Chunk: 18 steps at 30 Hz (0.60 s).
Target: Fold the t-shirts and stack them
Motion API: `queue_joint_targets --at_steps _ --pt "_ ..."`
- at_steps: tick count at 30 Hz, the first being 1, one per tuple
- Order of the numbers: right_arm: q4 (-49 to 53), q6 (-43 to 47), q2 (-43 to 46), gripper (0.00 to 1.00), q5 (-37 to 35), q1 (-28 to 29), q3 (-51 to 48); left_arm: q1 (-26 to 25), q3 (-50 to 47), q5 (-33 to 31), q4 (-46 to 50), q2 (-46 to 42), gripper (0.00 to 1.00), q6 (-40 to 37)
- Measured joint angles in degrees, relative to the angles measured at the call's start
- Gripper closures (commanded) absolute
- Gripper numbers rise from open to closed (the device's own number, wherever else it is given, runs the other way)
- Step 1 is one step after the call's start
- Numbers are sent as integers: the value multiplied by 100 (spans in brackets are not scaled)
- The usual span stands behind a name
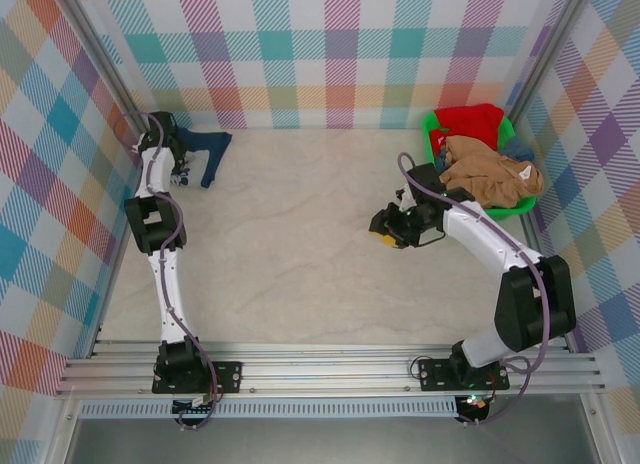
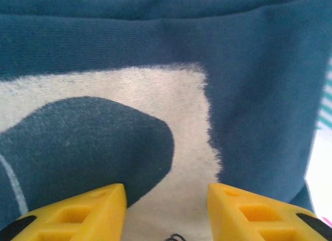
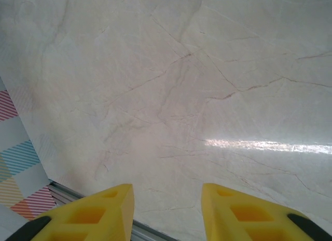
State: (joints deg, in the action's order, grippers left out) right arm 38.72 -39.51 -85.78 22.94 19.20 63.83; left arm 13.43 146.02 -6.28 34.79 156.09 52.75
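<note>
- The pale, marble-patterned desk [image 1: 300, 274] is carrying everything, and pastel plaid walls [image 1: 330, 54] are closing it in on three sides.
- The large dark navy cloth t-shirt [image 1: 210, 149] is lying folded at the desk's far left corner, just beside the left arm's wrist.
- In the left wrist view, the same shirt is spreading across the frame, and its white graphic print [image 2: 155, 101] is showing a rounded navy shape inside it.
- A bright green plastic basket [image 1: 431, 136] is sitting in the desk's far right corner, against the right wall.
- A crumpled tan-brown cloth t-shirt [image 1: 490, 176] is lying on top in the basket, toward its near side.
- A red cloth t-shirt [image 1: 470, 121] is lying behind it, at the basket's far side.
- The left claw [image 2: 166, 191] is pointing its yellow fingers at the print. They are standing apart with no cloth pinched between them, and I cannot tell whether they are touching the fabric.
- The right claw [image 3: 167, 189] is hanging over bare desk right of the middle, near the basket. It is partly open and gripping nothing.
</note>
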Motion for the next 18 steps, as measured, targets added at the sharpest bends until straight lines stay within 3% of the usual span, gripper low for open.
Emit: queue_joint_targets --at_steps 4,11,14,18 --pt "13 -37 24 61 0 0 -24 0 -120 -24 79 -72 53 107" --pt "9 -33 -28 61 22 0 -15 22 -1502 -192 -85 -883 50 173" --pt "11 -22 -83 61 28 2 -7 28 -1478 -144 -68 -898 43 15" --pt "13 9 -87 61 46 7 -7 35 -695 -4 361 -560 30 -236"
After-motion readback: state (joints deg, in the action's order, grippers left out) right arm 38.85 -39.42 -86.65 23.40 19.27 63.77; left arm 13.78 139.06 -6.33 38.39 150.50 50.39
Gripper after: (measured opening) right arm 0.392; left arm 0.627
